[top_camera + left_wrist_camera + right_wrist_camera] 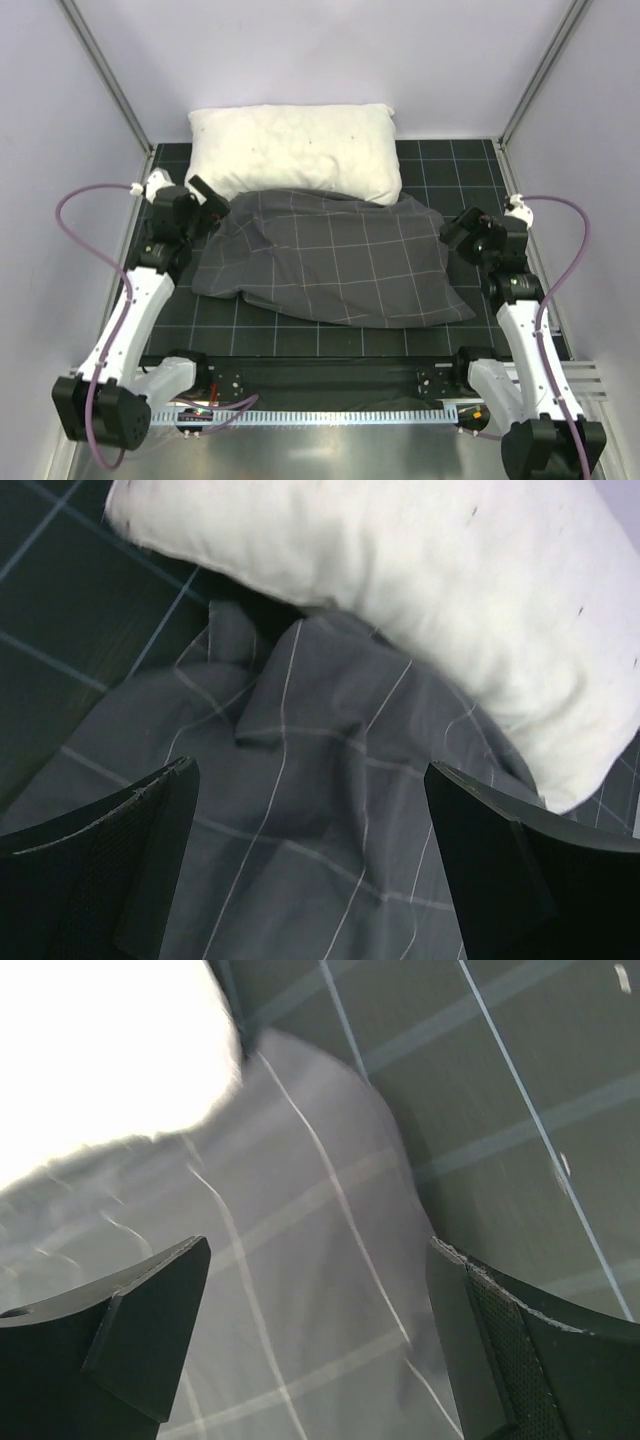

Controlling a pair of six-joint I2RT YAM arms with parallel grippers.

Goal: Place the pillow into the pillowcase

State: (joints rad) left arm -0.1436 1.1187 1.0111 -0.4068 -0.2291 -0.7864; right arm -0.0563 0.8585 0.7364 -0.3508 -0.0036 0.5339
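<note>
The dark grey pillowcase (335, 265) with a thin light grid lies rumpled and bulging in the middle of the mat. Its far edge is tucked under a big white pillow. The cream pillow is in plain view. My left gripper (212, 203) stands open at the pillowcase's far left corner, with only grey cloth (320, 700) showing between its fingers (150, 830). My right gripper (452, 236) stands open at the case's right edge. Its wrist view shows the cloth (300, 1210) below the jaws and nothing held.
A large plain white lumpy pillow (295, 150) lies along the back of the dark grid mat (460, 165), overlapping the pillowcase's far edge (450, 600). Grey walls and metal posts close in the sides. A cable rail (330, 410) runs along the near edge.
</note>
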